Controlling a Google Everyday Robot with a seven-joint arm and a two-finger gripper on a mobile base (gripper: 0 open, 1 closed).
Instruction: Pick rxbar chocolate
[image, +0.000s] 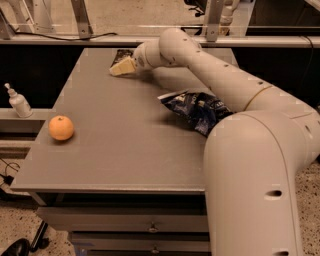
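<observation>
The rxbar chocolate (120, 55) is a small flat black-wrapped bar lying at the far edge of the grey table (110, 145). My gripper (121, 67) reaches over from the right and rests right against the bar's near side, covering part of it. The pale fingers point left and down toward the tabletop.
A wrinkly dark-blue chip bag (197, 110) lies at the table's right middle, under my arm. An orange (61, 128) sits near the left edge. A small white bottle (19, 101) stands on a ledge left of the table. My arm's big body fills the lower right.
</observation>
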